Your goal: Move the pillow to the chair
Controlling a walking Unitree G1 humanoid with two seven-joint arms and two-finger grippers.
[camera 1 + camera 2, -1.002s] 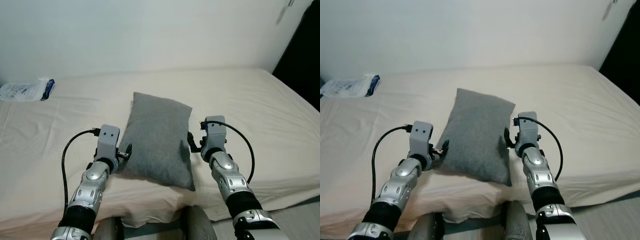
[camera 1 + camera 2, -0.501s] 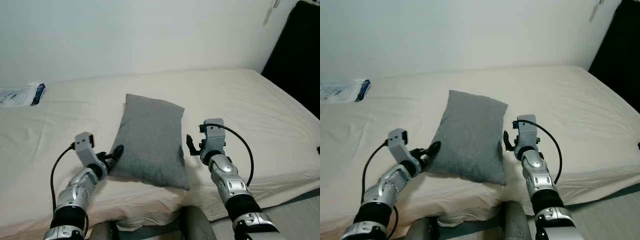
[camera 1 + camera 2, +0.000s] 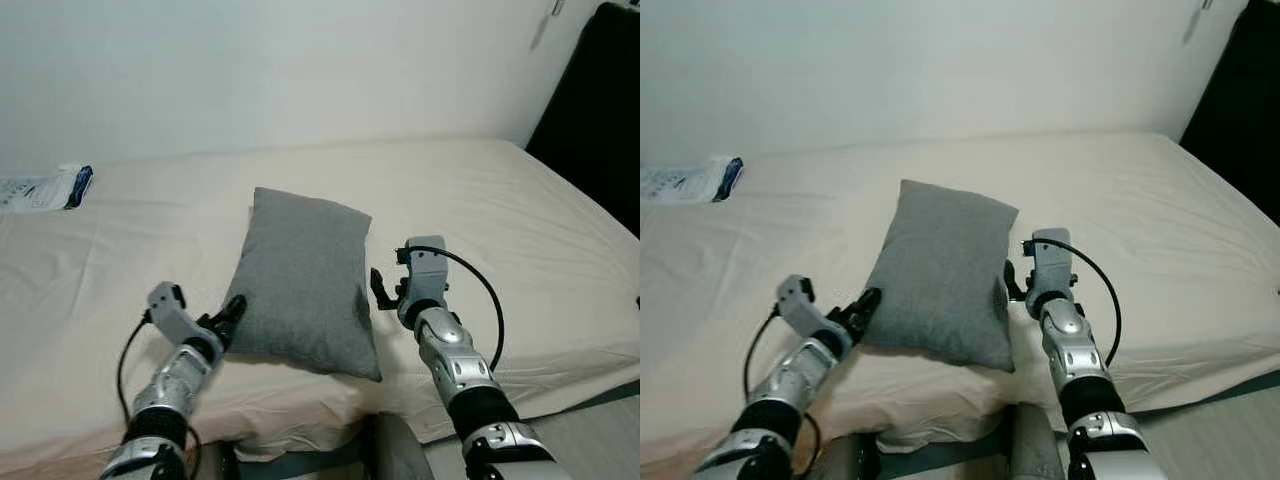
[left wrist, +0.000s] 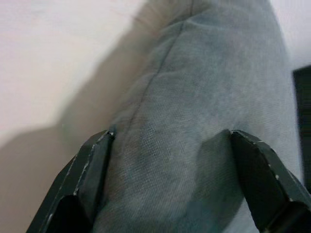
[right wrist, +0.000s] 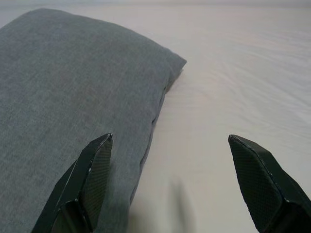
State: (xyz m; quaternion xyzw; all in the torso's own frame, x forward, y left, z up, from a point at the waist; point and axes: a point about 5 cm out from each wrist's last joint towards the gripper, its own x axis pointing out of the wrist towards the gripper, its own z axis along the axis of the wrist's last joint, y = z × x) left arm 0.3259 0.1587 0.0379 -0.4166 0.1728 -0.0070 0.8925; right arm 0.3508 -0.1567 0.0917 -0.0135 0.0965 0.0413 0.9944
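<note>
Pillow (image 3: pixel 305 275) near front edge of bed (image 3: pixel 520 210); left pincer (image 4: pixel 170 160) spread around its side, right pincer (image 5: pixel 170 179) spread over the opposite edge; squeeze evenly, lift level.

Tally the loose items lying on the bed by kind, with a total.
Grey pillow: 1
White plastic packet with blue end: 1
Total: 2
</note>
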